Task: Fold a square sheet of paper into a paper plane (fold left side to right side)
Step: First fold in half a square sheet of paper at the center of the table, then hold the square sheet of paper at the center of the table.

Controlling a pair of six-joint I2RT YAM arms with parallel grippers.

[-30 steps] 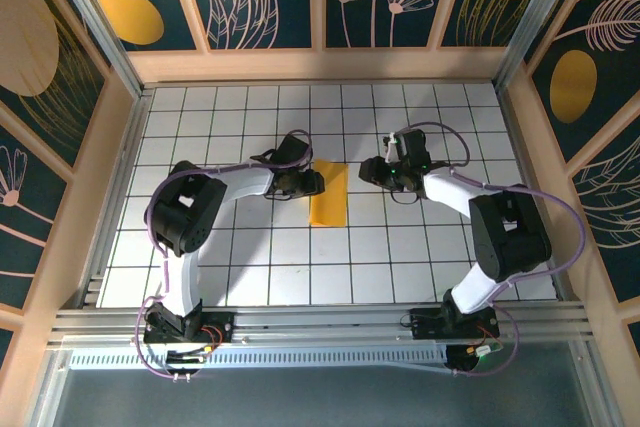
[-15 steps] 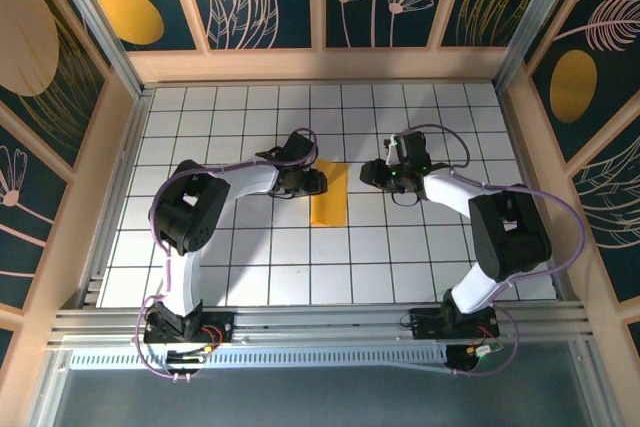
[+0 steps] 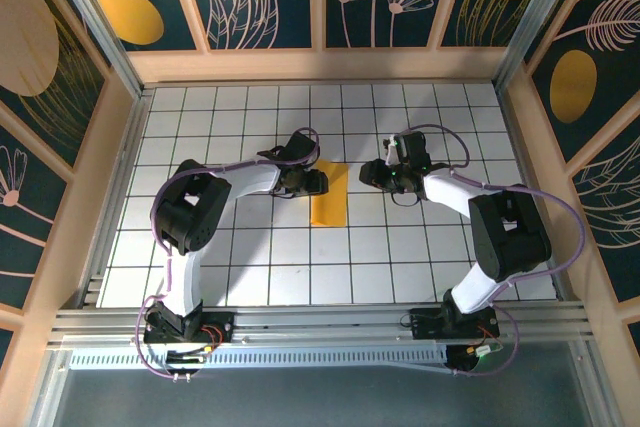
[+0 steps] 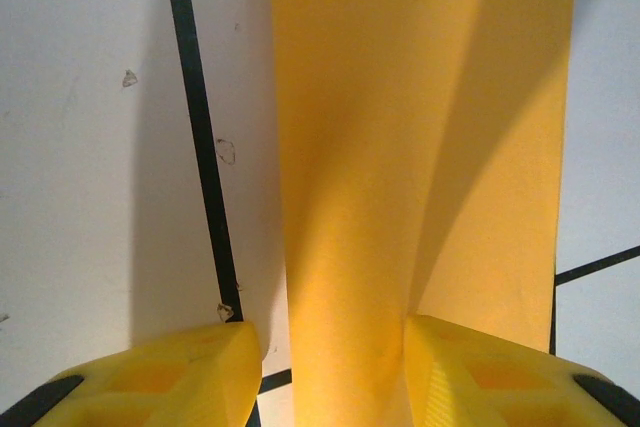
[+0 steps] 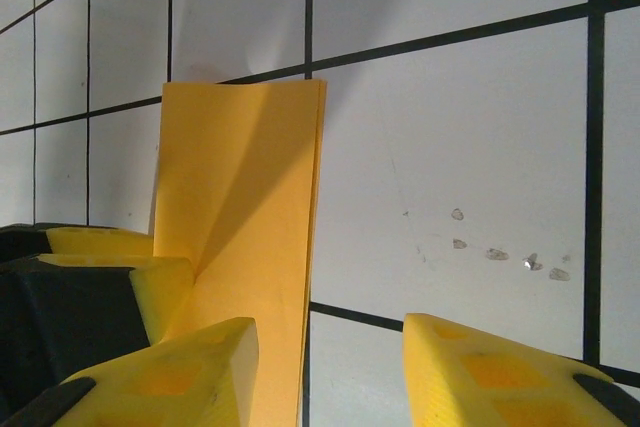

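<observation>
The square sheet of paper [image 3: 328,203] lies folded in half as a narrow yellow-orange strip on the white grid table [image 3: 250,267]. My left gripper [image 3: 316,182] stands open at the strip's upper left edge. In the left wrist view a raised, bulging ridge of the paper [image 4: 420,127] runs between the yellow fingers [image 4: 160,377], and the right finger touches it. My right gripper [image 3: 369,173] is open just right of the strip. Its left finger [image 5: 170,372] overlaps the paper [image 5: 250,177], whose doubled edge faces the bare tile between its fingers.
Wooden walls with a dark floral pattern and big orange ovals [image 3: 130,15] close in the table on three sides. Small chips mark a tile [image 5: 495,252] right of the paper. The arm bases sit on a metal rail [image 3: 320,322] at the near edge.
My left gripper has opened slightly wider at the paper's upper left edge. The right gripper and the strip have barely moved.
</observation>
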